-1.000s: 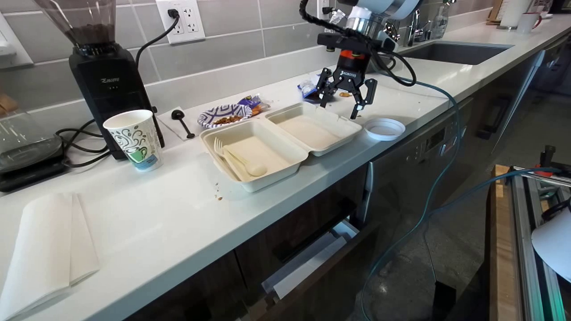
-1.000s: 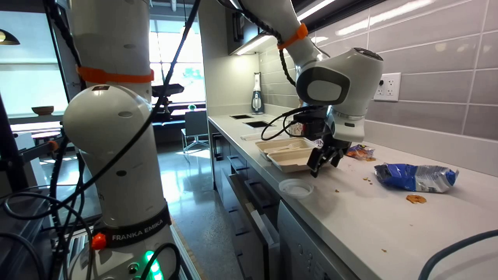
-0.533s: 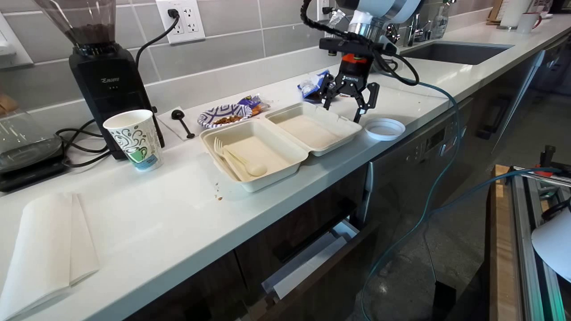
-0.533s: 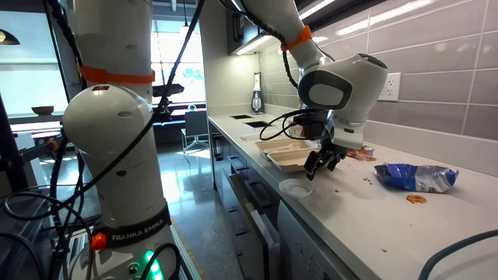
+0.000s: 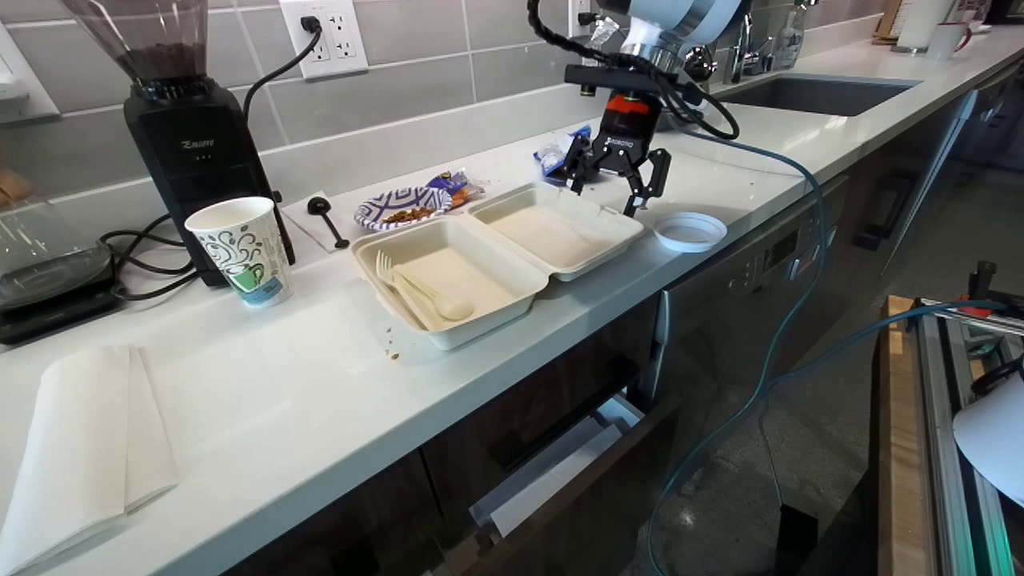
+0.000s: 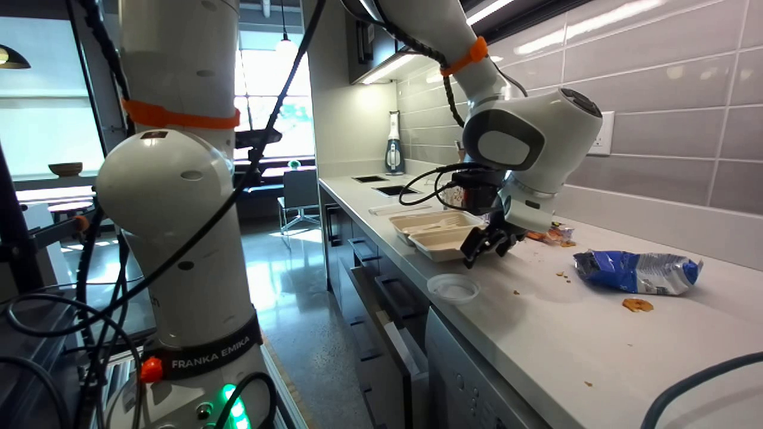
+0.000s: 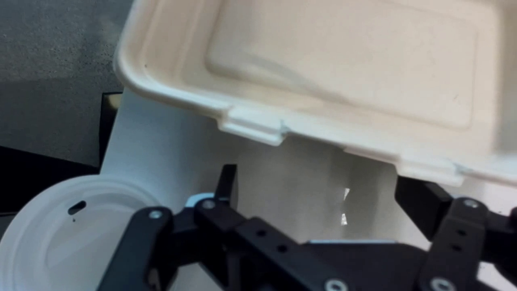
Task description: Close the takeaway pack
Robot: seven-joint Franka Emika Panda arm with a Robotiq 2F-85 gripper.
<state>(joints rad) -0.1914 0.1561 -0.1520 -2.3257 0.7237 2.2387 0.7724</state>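
Note:
The cream takeaway pack [image 5: 560,232] lies unfolded on the counter, its two shallow halves side by side. In the half farther from the arm rest a pale fork [image 5: 387,268] and spoon [image 5: 453,307]. My gripper [image 5: 604,200] points down at the outer edge of the other half, jaws wide apart with nothing between them. In the wrist view that tabbed half [image 7: 343,60] fills the top, above the gripper [image 7: 324,186]. The right-hand finger [image 7: 420,198] meets its rim beside a tab and seems to touch it. Some space shows between the left-hand finger [image 7: 228,182] and the rim.
A round white lid [image 5: 690,232] sits beside the gripper near the counter's front edge. Behind the pack are a patterned bowl [image 5: 376,213] and snack wrappers [image 5: 460,189]. A blue snack bag [image 6: 638,273] lies behind the gripper. A paper cup [image 5: 244,252] stands past the cutlery half.
The gripper first shifted slightly away from the pack, then came back against its edge. The whole pack has slid a little away from the arm, toward the paper cup. The jaws stayed apart.

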